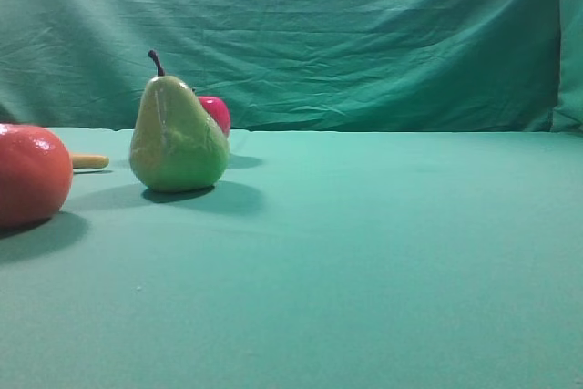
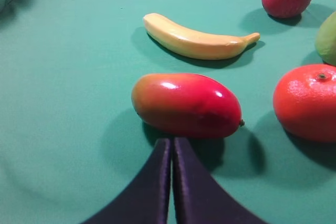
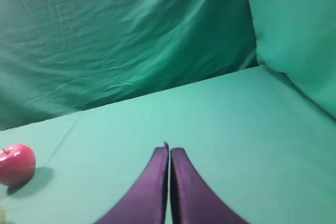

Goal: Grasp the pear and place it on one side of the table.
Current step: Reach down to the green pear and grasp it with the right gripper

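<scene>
Both pincers pressed together, gripping nothing.
Left gripper [image 2: 171, 142]: mango [image 2: 186, 104] at 12 o'clock. Right gripper [image 3: 168, 150]: apple [image 3: 16, 164] at 9 o'clock. Pear [image 1: 178, 136] upright on table [image 1: 383, 252], apple behind it.

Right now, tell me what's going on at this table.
Nothing is being handled yet. The pear stands upright on the table, with the apple behind it. The left gripper is shut and empty, its tips just short of a mango, with a banana and an orange fruit nearby. The right gripper is also shut and empty, over bare cloth.
</scene>
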### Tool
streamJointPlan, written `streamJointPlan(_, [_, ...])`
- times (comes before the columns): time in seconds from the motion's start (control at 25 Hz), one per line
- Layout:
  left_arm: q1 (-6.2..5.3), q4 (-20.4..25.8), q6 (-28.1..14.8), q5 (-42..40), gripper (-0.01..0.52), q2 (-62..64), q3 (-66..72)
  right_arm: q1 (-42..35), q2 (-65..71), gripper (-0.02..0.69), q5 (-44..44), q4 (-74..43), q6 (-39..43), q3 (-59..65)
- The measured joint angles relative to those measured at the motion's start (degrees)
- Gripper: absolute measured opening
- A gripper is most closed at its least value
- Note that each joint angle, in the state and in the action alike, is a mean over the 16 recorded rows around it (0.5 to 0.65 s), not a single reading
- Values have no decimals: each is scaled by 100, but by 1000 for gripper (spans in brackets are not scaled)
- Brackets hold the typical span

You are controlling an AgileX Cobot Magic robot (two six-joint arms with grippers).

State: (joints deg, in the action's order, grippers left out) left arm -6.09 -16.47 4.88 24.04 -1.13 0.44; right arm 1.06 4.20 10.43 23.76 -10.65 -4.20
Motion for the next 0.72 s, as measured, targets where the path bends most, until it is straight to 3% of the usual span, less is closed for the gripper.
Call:
streamJointPlan(0.4, [0,0,0,0,0,0,0,235,1789,0,-22,279,-449,-1143])
streamJointPlan(0.72, [0,0,0,0,0,0,0,1447,3750,3,-387,394,-1187,-2022])
